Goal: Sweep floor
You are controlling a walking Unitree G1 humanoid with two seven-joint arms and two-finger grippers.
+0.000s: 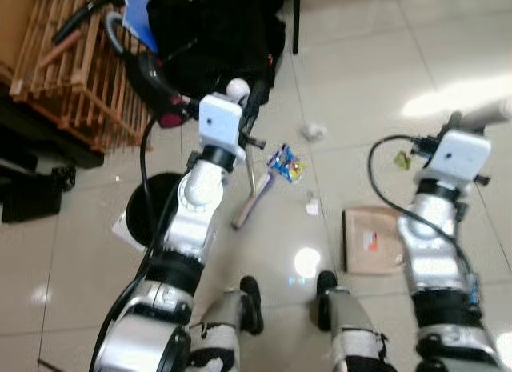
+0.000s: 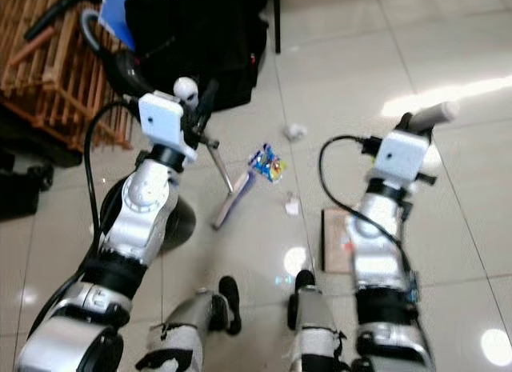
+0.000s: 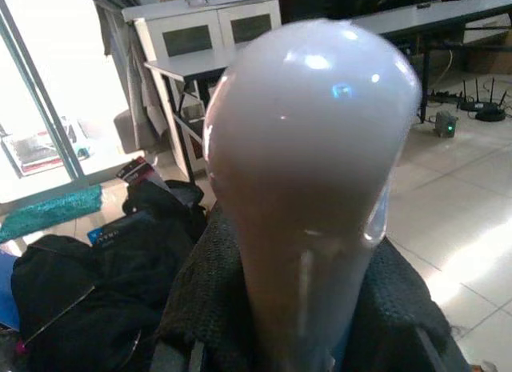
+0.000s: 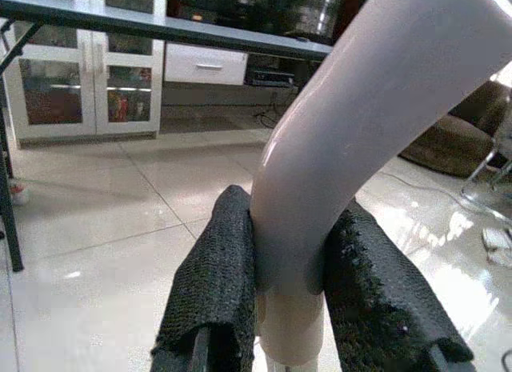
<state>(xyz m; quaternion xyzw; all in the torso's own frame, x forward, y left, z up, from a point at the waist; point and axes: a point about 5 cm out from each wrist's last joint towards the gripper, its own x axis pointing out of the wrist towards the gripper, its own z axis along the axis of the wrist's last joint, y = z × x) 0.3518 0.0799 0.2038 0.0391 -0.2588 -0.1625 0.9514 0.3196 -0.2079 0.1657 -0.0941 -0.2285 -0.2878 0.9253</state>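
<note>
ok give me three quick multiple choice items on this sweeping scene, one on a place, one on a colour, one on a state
1. Where is the dustpan?
A. floor by the right arm
B. on the wooden rack
C. inside the black bag

2. What colour is the broom handle tip?
A. red
B. white
C. green

3. What is the right end effector doing?
A. hanging open
B. shut on a white handle
C. holding a wrapper

A: it lies flat on the tiles. B: the rounded tip is glossy white. B: both pads press the handle.
</note>
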